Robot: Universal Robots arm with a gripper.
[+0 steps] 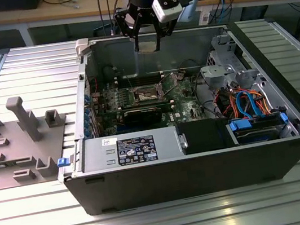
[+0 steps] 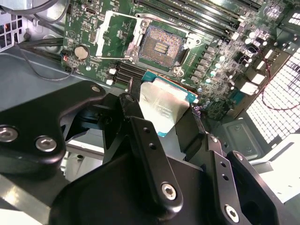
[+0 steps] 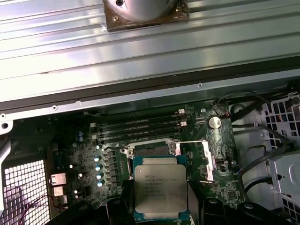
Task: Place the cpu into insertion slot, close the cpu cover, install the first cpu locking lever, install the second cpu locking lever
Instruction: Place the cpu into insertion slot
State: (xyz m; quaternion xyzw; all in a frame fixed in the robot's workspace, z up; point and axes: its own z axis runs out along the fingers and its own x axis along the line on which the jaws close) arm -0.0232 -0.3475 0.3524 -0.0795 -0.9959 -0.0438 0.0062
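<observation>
The end effector [image 1: 147,41] hangs over the far side of the open case [image 1: 203,161] in the exterior view. It is gripping the cpu [image 3: 161,187], with a black finger [image 2: 136,101] against each of two opposite edges. The chip's silver top faces the first wrist view, and a strip of its green edge shows in the second wrist view. It is in the air, above the motherboard [image 1: 181,93], and not yet in the slot.

The slot [image 2: 161,47] lies bare on the green board, its dark contact field glinting gold inside a black rim. In the first wrist view the held cpu overlaps most of it, so that only a strip shows past the chip.

The cover [image 2: 117,35] is swung open off the slot and sits just beside it, on the side toward the coin cell [image 2: 82,51] — a thin silver frame with a square opening. Long black memory slots [image 3: 140,126] run along another side of the slot.

The case rests on a ribbed metal tabletop [image 1: 18,70]. At the exterior view's left a grey fixture [image 1: 17,139] with upright pegs lies on it, just beside the case. Blue and orange cables [image 1: 245,100] sit inside the case at the exterior view's right.
</observation>
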